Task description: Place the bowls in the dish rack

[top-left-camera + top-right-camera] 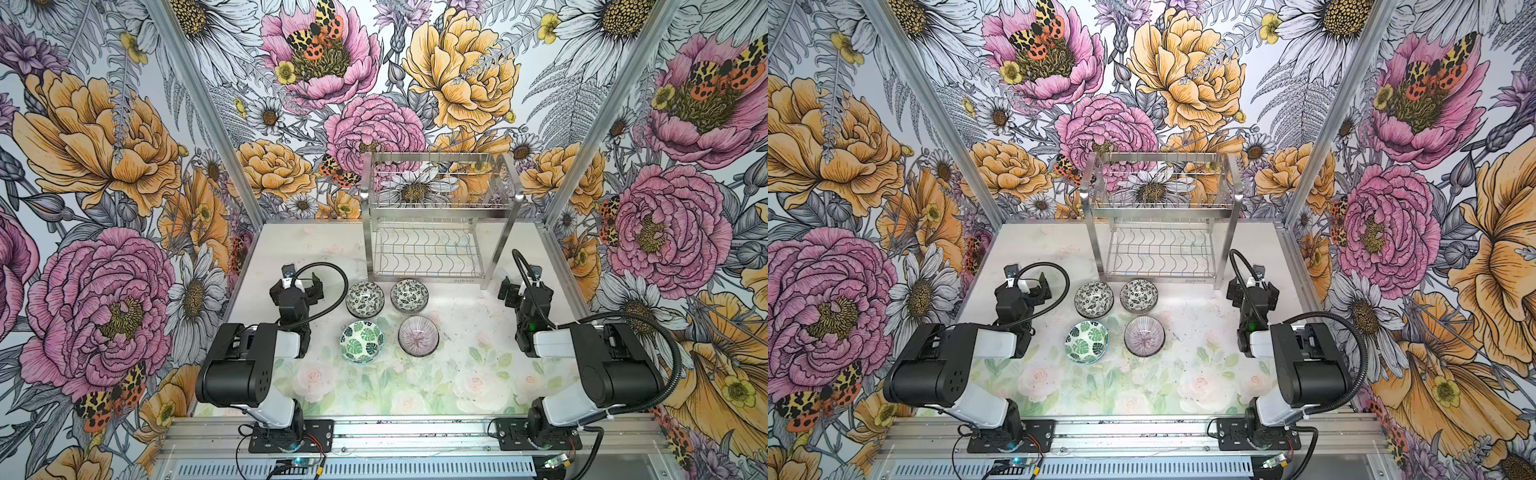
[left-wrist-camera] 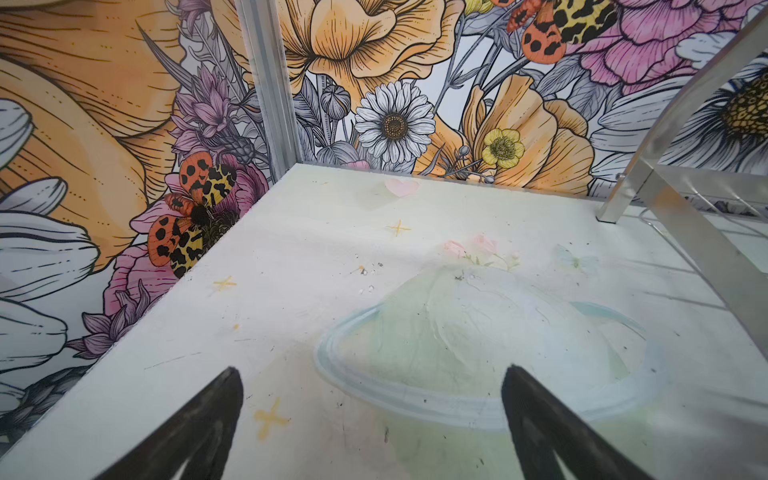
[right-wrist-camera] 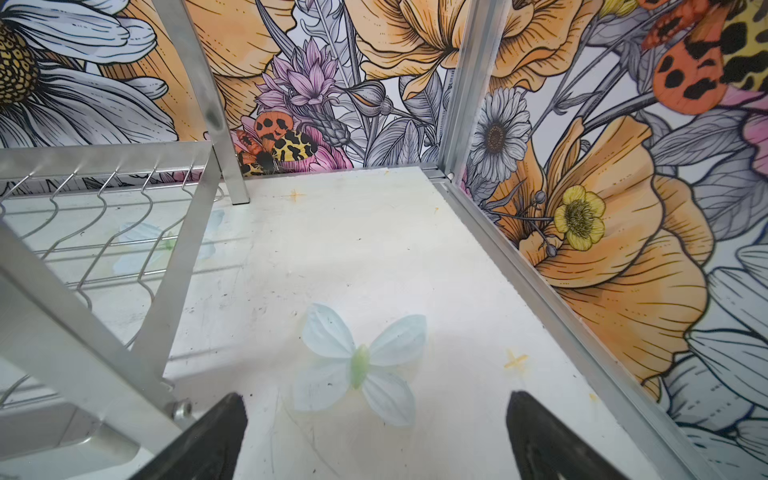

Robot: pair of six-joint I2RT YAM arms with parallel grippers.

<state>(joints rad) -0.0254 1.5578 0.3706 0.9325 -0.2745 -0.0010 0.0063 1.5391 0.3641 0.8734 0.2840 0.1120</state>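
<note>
Your counter (image 1: 457,386) carries the two-tier wire dish rack (image 1: 436,206) at its back. Your left tool (image 2: 372,369) and right tool (image 3: 377,395) both gape wide and grip nothing, one on each side of the bowls. Four bowls sit upright in a square just before the rack: the left floral bowl (image 1: 365,299) and right floral bowl (image 1: 409,295) nearest it, then the green leaf bowl (image 1: 362,342) and pink striped bowl (image 1: 419,340).

Pale, flower-printed table (image 1: 457,374) carrying a rack and four bowls.
The steel dish rack (image 1: 432,224) stands at the back. Just before it sit the left floral bowl (image 1: 365,299) and right floral bowl (image 1: 409,295); nearer, the green leaf bowl (image 1: 362,342) and pink striped bowl (image 1: 418,335), all upright.
</note>
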